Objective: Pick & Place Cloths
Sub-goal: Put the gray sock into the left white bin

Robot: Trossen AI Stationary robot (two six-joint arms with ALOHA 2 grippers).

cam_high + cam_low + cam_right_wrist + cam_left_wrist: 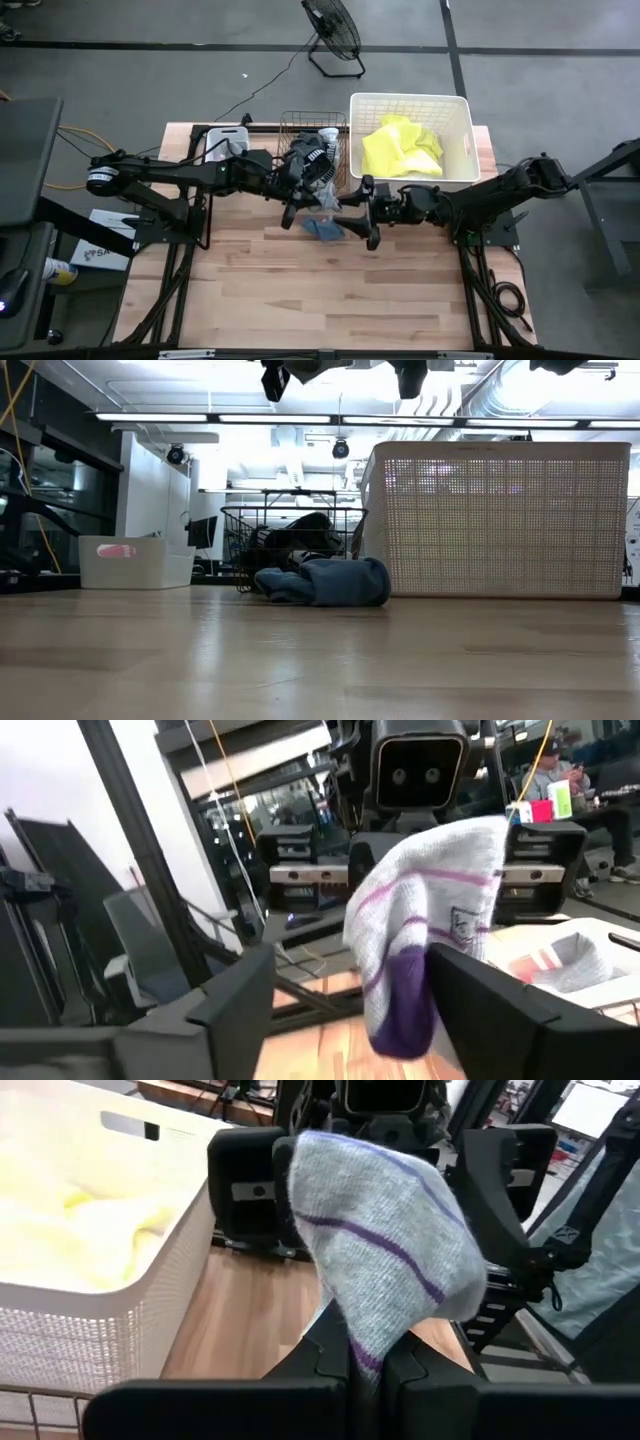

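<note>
A grey sock with purple stripes (385, 1250) is held in the air between the two arms, above the table's middle (327, 198). My left gripper (365, 1370) reaches in from the left and is shut on it. My right gripper (350, 980) faces it from the right. It is open, with one finger on each side of the sock (425, 920); whether they touch it I cannot tell. A grey-blue cloth (325, 582) lies bunched on the table below, beside the wire basket. A neon-yellow cloth (400, 148) lies in the large white tub. My left gripper pinches the sock between its two shut fingers at a narrow part (365, 1352) near the sock's lower edge. The fingers come in about level from the table's left. The sock is lifted clear of the table, and its purple toe end (400, 1015) hangs downward.
A copper wire basket (300, 130) with dark garments stands at the far middle, the large white tub (465, 140) to its right. A small white tub (135, 565) holding a pink piece is at the far left. Bare wooden table (330, 300) spreads toward the near edge.
</note>
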